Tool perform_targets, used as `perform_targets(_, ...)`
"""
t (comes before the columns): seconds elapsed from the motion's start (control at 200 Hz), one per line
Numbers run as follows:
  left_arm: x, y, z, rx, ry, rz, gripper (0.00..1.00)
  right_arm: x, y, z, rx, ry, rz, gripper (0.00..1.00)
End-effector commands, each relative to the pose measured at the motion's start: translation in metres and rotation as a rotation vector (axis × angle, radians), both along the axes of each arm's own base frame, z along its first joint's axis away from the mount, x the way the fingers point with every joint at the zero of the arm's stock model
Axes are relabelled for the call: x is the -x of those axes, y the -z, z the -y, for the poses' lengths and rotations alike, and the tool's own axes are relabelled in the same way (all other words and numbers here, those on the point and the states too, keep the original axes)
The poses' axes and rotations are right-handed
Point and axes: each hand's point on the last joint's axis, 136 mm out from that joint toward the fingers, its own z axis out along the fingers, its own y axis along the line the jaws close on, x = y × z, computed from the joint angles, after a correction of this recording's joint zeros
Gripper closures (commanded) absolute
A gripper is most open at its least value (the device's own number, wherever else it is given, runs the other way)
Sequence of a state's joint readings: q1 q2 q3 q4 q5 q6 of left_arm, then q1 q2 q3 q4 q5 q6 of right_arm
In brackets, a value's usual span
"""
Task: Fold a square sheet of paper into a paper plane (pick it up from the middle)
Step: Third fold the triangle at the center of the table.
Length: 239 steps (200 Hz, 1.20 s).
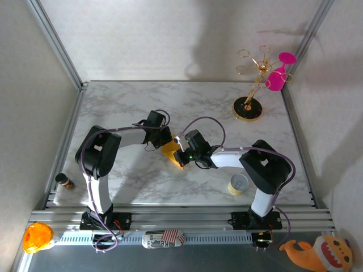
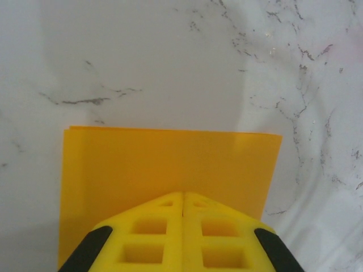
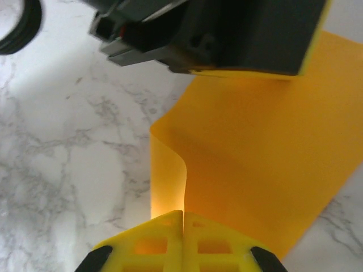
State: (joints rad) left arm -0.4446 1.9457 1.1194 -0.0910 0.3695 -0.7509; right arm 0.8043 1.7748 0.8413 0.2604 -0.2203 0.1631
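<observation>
Sheet [image 2: 170, 170] seemingly spans left claw [image 2: 182, 195] to right claw [image 3: 182, 214].

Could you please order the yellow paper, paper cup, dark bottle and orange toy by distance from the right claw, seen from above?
1. Thin yellow-orange paper sheet, pinched in the right claw.
2. Pale paper cup, by the right arm's base.
3. Small dark bottle, table's left edge.
4. Round glossy orange toy, near-left corner.

A gold wire stand [image 1: 248, 107] hung with one pink goblet [image 1: 278, 76] stands well beyond the right pincer [image 1: 181, 157], off to its right. A paper cup [image 1: 238, 184] sits nearer than that pincer, also to its right. A small dark jar [image 1: 65, 181] lies far left of the left pincer [image 1: 170, 143], at the marble table [image 1: 125, 96] edge.
</observation>
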Motion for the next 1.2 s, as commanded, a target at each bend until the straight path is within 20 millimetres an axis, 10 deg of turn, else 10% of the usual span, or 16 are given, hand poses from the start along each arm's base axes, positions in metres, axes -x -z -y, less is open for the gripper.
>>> perform_targets(0.0,0.02,0.028,-0.006,-0.071,0.027,-0.088,0.98,-0.013,0.009,0.01,0.058,0.088,-0.014,0.96)
perform_targets(1.192,0.022,0.028,-0.001,-0.052,0.032,-0.089,0.97,-0.006,0.025,0.004,0.091,0.072,-0.123,0.94)
